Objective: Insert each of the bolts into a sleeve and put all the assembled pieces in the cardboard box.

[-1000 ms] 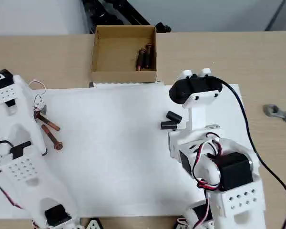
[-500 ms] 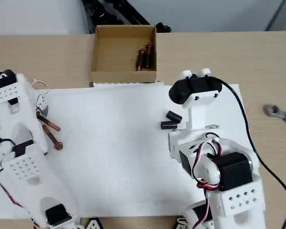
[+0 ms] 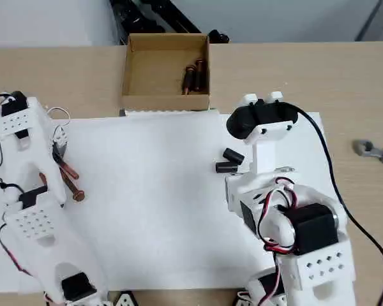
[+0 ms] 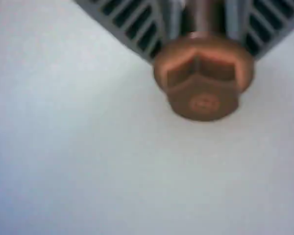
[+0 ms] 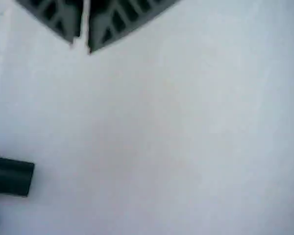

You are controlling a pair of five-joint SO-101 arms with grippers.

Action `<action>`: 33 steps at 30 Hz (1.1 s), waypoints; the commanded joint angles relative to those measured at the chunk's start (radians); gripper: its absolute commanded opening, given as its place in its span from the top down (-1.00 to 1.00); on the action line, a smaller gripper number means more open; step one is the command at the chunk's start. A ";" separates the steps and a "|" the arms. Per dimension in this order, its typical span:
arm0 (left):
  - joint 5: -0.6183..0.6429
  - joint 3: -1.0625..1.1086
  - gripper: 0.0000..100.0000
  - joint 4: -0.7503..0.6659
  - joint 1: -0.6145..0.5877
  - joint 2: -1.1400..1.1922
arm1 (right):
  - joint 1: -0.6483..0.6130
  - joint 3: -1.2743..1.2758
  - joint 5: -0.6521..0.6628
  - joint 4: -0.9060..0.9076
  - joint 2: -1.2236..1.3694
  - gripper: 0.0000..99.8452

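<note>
- At the far left of the white sheet, the left claw was pinching one bolt by its shank. Its ribbed grey fingers pressed in from either side.
- That bolt was copper-coloured with a six-sided head. A small stamped mark on the face of the head was too blurred to read.
- From above, two bolts showed by the left arm. Both were slanted, with their upper ends at the claw. Which of the two was the pinched one could not be told from there.
- One cardboard box stood open on the wooden table, just past the sheet's far edge.
- Assembled pieces lay against the box's right wall. They were copper bolts in dark sleeves, at least two, though the exact count was unclear.
- Two loose sleeves lay on the sheet just beside the right arm. They were short black tubes, close together.
- The right claw hung over bare sheet with its fingers pressed almost together. Only a thin slit showed between them, and they gripped nothing. One black sleeve lay near it.
- One black cable ran down along the right arm.
- One metal tool lay on the table, well apart to the right of the sheet.
</note>
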 commanded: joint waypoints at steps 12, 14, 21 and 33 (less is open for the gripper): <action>-0.044 -0.521 0.99 0.265 0.011 -0.060 | 0.013 -0.012 -0.184 0.042 0.077 0.99; -0.083 -0.489 0.99 0.264 0.012 -0.135 | 0.013 -0.012 -0.207 0.041 0.108 0.99; -0.161 -0.412 0.99 0.259 0.058 -0.267 | 0.013 -0.012 -0.321 -0.031 0.259 0.99; -0.460 -0.328 0.99 0.259 0.153 -0.485 | 0.168 -0.012 -0.443 -0.071 0.407 0.99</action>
